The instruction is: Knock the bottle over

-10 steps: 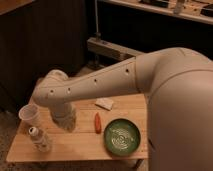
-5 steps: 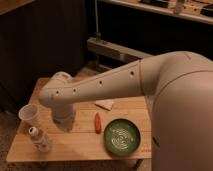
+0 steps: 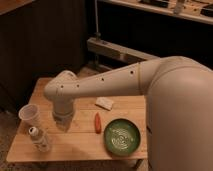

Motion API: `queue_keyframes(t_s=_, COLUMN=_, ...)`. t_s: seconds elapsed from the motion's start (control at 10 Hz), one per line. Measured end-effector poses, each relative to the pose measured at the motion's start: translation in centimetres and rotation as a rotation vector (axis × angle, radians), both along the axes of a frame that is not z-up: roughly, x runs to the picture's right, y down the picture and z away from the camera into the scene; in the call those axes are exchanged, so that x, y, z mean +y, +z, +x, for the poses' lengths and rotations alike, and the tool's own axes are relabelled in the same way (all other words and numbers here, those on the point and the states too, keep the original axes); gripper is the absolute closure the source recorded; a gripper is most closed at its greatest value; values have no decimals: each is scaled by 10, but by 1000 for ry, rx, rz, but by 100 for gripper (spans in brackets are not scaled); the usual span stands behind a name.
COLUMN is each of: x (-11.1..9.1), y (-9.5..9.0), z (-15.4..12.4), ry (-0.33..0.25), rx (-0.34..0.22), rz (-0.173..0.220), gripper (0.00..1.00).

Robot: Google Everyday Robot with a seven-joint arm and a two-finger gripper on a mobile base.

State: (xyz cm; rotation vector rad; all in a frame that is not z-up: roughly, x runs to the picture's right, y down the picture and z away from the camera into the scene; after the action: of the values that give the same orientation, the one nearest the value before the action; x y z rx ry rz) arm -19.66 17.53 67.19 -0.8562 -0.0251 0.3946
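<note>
A small wooden table [image 3: 85,146] seen from above, with a large white robot arm [image 3: 115,82] reaching across it from the right. The arm bends down at its wrist over the left half of the table, and the gripper [image 3: 63,122] points down well above the wood there, to the right of the cup and up and to the right of the bottle, apart from both. Whether the gripper is spread or pressed together cannot be told; it grips nothing that can be seen.

One bottle [image 3: 41,141], clear with a white cap, stands near the front left corner of the table. One translucent plastic cup [image 3: 29,115] stands upright just behind it, close enough that the two nearly touch. Bare wood lies between the gripper and the bottle.

To the right of the gripper lies one slim orange-red object [image 3: 97,121], perhaps a carrot. Just right of that sits one round green plate [image 3: 122,136] with a pale swirl pattern, near the front right edge. One small flat white item [image 3: 104,103] lies further back, under the arm. Dark cabinets stand behind the table
</note>
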Motion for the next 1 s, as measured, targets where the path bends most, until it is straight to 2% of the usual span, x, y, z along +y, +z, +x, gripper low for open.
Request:
queue_keyframes(t_s=0.5, x=-5, y=10, z=-14, ry=-15, rx=-39, rz=-21, gripper=100)
queue_keyframes(t_s=0.8, x=-12, y=25, z=-38, ry=-64, rx=-47, rz=-37, gripper=100)
queue_keyframes(t_s=0.9, x=-15, y=31, z=-49, ry=-78, rx=-50, rz=-52, gripper=100)
queue_keyframes(t_s=1.0, x=-18, y=37, z=-60, ry=-83, rx=-58, rz=-85, gripper=100)
